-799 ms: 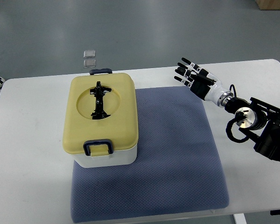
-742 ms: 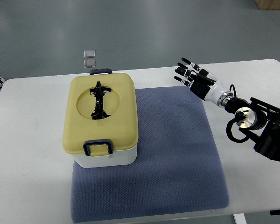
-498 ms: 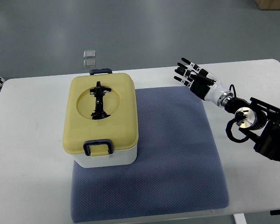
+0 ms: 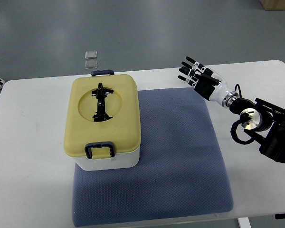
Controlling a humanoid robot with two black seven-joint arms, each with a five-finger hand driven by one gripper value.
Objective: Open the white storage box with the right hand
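White box [image 4: 108, 160] with yellow lid [image 4: 103, 117], closed, on blue mat [image 4: 171, 156] left of centre. Probably rigid, light plastic; best taken at front latch [image 4: 99, 150]. Right hand [image 4: 199, 79] well apart, fingers [image 4: 187, 71] spread, holding nothing.

I see my right hand [image 4: 199, 77] over the table [image 4: 28, 142], fingers [image 4: 187, 70] spread, holding nothing; the box [image 4: 103, 123] sits shut on the mat [image 4: 180, 161], well left of the fingertips.
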